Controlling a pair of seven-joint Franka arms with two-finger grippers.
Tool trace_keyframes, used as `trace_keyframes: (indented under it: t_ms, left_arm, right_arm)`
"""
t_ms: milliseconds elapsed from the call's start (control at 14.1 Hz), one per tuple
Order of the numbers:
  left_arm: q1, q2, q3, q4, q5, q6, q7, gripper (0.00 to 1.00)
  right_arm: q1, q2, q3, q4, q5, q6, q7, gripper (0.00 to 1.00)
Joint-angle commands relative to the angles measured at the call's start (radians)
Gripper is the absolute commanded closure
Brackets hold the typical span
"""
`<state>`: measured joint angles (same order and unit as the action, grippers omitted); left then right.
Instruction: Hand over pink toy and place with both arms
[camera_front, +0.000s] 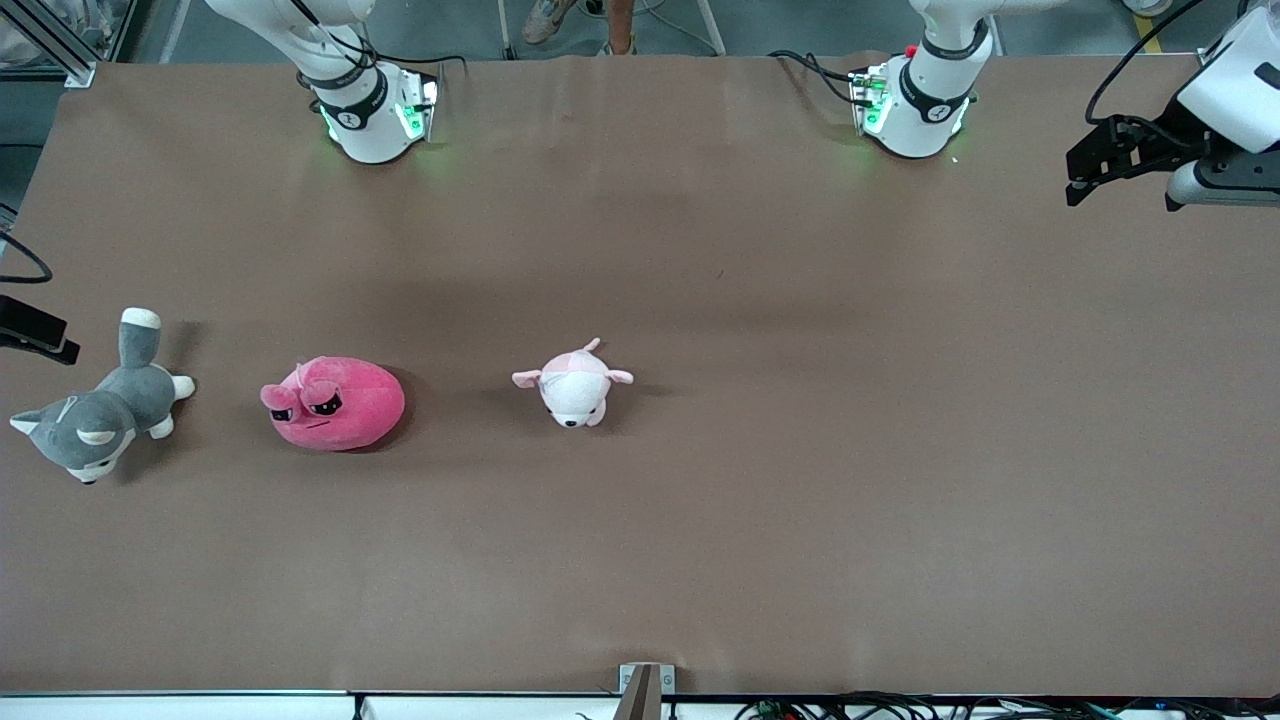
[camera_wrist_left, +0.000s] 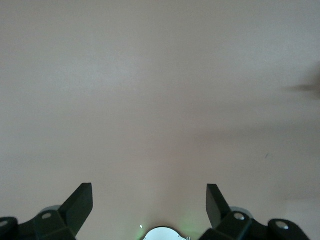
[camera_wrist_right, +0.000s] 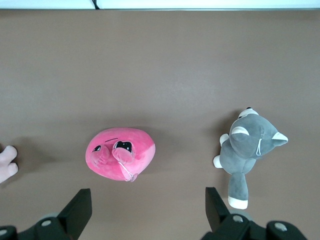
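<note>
The pink toy (camera_front: 335, 403), a round hot-pink plush with angry black eyes, lies on the brown table toward the right arm's end. In the right wrist view the pink toy (camera_wrist_right: 120, 152) lies on the table beneath my right gripper (camera_wrist_right: 148, 205), which is open and empty high above it. At the front view's edge only part of the right gripper (camera_front: 45, 340) shows, beside the grey plush. My left gripper (camera_front: 1075, 185) hangs open and empty over the left arm's end of the table. The left wrist view has the left gripper (camera_wrist_left: 150, 200) over bare table.
A grey-and-white wolf plush (camera_front: 100, 415) (camera_wrist_right: 247, 147) lies beside the pink toy at the right arm's end. A smaller pale pink-and-white plush (camera_front: 572, 385) (camera_wrist_right: 7, 162) lies near the table's middle. The two arm bases (camera_front: 375, 110) (camera_front: 915, 105) stand farthest from the front camera.
</note>
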<state>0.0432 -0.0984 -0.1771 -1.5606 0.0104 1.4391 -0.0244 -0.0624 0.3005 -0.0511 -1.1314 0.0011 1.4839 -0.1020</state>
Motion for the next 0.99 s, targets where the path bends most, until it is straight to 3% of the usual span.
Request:
trace_keyframes:
  t_ms: [0,212,921]
  left_arm:
    - [0.009,-0.018,-0.004,-0.007,-0.015,-0.009,0.007,0.0]
    - [0.009,-0.018,-0.004,-0.007,-0.015,-0.009,0.007,0.0]
    - [0.012,-0.02,-0.002,-0.007,-0.015,-0.009,0.007,0.0]
  right_arm:
    - [0.004,-0.13,0.004,-0.143,-0.013,0.056,0.028,0.0]
    - [0.006,-0.26,0.005,-0.322,-0.021,0.16,0.036,0.0]
    - [0.021,-0.316,0.007,-0.393,-0.012,0.148,0.054,0.0]
